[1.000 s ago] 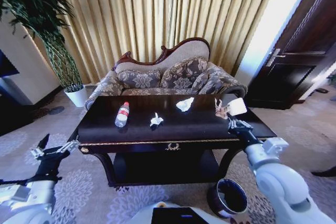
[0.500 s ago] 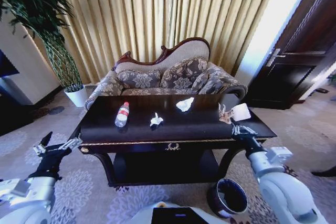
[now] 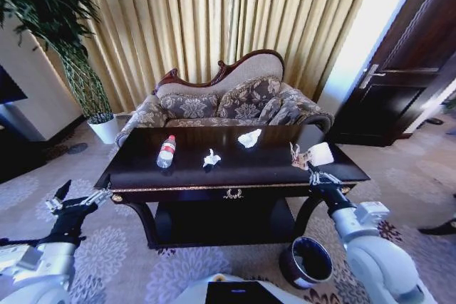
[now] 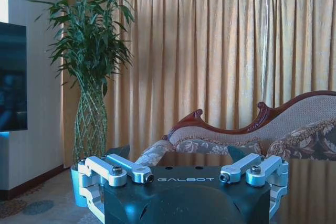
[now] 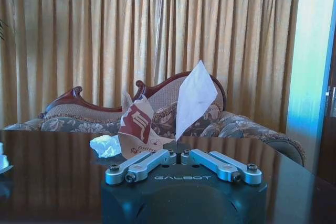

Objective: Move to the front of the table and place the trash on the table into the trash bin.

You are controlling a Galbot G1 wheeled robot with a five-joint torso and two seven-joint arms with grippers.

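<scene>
- Dark glossy table across the middle of the head view, gold trim along its front edge, patterned sofa behind it.
- On the tabletop, left of centre: clear bottle with a red label, lying down.
- Near the centre: small crumpled tissue; farther back and to the right, a second crumpled white paper.
- At the right end of the table: red-and-white wrapper and a pale sheet, both rising just above the right gripper.
- Right gripper fingers drawn together at their tips, pinching the lower tip of the pale sheet; wrapper close beside, contact with it unclear.
- Same gripper in the head view at the table's front right edge.
- Left gripper at lower left, off the table's left corner, fingers spread apart and holding nothing.
- Round dark bin on the carpet at lower right, below the right arm, beside the table leg.
</scene>
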